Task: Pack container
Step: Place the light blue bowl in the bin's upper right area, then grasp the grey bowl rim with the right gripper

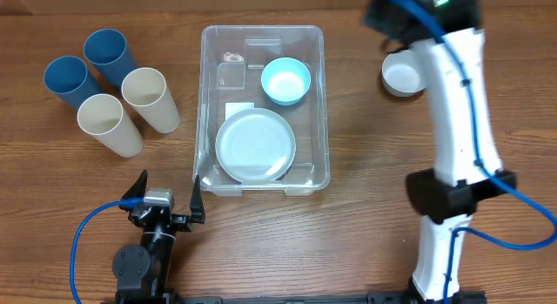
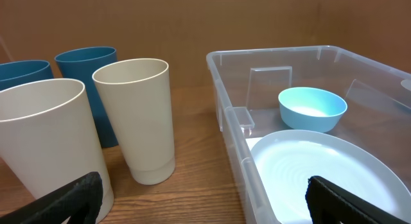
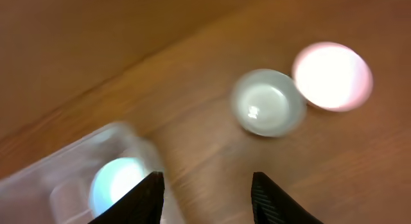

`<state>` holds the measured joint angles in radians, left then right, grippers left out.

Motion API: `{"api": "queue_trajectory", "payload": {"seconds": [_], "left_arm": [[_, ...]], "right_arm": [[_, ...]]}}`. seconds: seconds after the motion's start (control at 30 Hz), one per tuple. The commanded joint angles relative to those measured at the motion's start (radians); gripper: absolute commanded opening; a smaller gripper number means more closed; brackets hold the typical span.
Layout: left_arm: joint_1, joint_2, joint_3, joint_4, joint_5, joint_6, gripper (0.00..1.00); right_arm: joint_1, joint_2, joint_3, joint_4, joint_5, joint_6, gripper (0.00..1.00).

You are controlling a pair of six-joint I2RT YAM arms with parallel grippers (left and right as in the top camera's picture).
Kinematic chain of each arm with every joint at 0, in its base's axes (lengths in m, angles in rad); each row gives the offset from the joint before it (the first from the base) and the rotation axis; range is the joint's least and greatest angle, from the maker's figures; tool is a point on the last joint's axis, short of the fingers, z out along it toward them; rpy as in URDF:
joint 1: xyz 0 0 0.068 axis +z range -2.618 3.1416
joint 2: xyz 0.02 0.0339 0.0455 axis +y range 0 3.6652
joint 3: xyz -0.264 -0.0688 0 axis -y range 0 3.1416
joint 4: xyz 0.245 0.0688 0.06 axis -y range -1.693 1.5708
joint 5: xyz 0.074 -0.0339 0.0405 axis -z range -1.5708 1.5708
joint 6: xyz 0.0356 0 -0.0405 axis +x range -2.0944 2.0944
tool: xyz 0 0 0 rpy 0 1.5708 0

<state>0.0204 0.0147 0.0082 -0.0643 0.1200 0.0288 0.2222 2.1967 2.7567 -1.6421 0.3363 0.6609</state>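
The clear container (image 1: 318,104) stands mid-table and holds a white plate (image 1: 255,145) and a light blue bowl (image 1: 285,80). It also shows in the left wrist view (image 2: 231,115) with the plate (image 2: 321,166) and bowl (image 2: 313,108). My left gripper (image 1: 165,204) is open and empty, just off the container's near left corner. My right gripper (image 3: 205,189) is open and empty, high above the table's far right; its fingers are hidden in the overhead view. Below it lie a white bowl (image 3: 268,102) and a pink bowl (image 3: 332,76), with the blue bowl (image 3: 119,182) at lower left.
Two blue cups (image 1: 111,56) (image 1: 70,80) and two cream cups (image 1: 148,97) (image 1: 106,123) stand left of the container. The cream cups (image 2: 138,118) are close ahead of my left gripper. A white bowl (image 1: 402,76) sits right of the container, beside my right arm.
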Motion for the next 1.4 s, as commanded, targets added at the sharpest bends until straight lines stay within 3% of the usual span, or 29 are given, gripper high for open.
{"api": "queue_trajectory", "payload": {"seconds": [0.0,0.17,0.6,0.8,0.83,0.9,1.17,1.37], "left_arm": [[0.007,-0.010,-0.003,-0.002,0.004,-0.006,1.00],[0.007,-0.010,-0.003,-0.002,0.004,-0.006,1.00],[0.007,-0.010,-0.003,-0.002,0.004,-0.006,1.00],[0.007,-0.010,-0.003,-0.002,0.004,-0.006,1.00],[0.007,-0.010,-0.003,-0.002,0.004,-0.006,1.00],[0.007,-0.010,-0.003,-0.002,0.004,-0.006,1.00],[0.007,-0.010,-0.003,-0.002,0.004,-0.006,1.00],[0.007,-0.010,-0.003,-0.002,0.004,-0.006,1.00]], "right_arm": [[-0.174,0.056,-0.068,-0.009,-0.172,0.080,0.46],[-0.294,0.098,-0.268,0.047,-0.211,0.064,0.45],[-0.297,0.104,-0.819,0.485,-0.279,0.069,0.40],[-0.297,0.104,-0.829,0.534,-0.278,0.069,0.33],[-0.297,0.104,-0.829,0.535,-0.278,0.069,0.29],[-0.296,0.104,-0.829,0.530,-0.278,0.059,0.04],[-0.295,0.067,-0.800,0.481,-0.280,0.034,0.04],[-0.290,-0.105,-0.638,0.405,-0.375,-0.011,0.04]]}}
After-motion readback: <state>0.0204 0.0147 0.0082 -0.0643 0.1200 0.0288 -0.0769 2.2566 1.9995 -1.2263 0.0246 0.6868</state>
